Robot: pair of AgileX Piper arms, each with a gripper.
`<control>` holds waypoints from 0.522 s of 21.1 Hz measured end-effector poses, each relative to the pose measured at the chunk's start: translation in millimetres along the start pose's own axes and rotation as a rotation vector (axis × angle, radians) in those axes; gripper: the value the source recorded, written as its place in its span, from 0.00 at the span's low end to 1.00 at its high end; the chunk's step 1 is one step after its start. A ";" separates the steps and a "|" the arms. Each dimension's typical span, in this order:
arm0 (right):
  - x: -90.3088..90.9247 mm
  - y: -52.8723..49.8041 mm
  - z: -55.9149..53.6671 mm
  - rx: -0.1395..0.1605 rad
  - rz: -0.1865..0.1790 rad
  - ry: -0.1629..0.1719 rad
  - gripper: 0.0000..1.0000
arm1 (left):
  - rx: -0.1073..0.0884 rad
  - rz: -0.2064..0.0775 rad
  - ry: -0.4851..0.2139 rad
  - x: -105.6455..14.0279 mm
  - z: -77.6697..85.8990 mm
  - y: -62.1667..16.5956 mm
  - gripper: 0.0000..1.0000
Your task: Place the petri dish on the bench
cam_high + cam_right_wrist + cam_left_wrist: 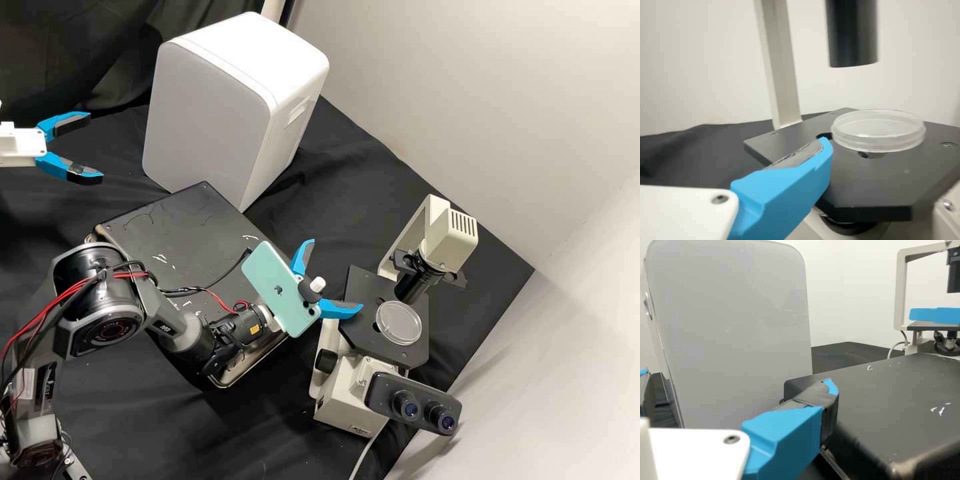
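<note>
Clear round plastic petri dish point(399, 322): on black stage point(363, 288) of white microscope point(340, 390). My right gripper point(333, 277): just beside stage, fingers point(790, 180) apart (left gripper point(90, 148) likewise).

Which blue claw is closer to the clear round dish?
The right tool, beside the petri dish on the microscope; the left tool hangs by the white box.

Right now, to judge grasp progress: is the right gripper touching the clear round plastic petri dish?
Apart. High view shows bare black microscope stage between the right gripper's blue fingertip and the petri dish.
</note>
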 end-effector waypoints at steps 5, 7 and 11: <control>-1.6 6.5 4.6 0.019 0.018 -0.013 1.00 | 0.003 -0.006 0.015 0.5 -3.0 -0.9 1.00; -2.1 8.0 5.7 0.014 0.018 -0.015 1.00 | 0.007 -0.005 0.019 0.4 -4.0 -0.7 1.00; -2.6 15.2 9.0 0.025 0.031 -0.018 1.00 | 0.007 -0.005 0.018 0.4 -3.9 -0.7 1.00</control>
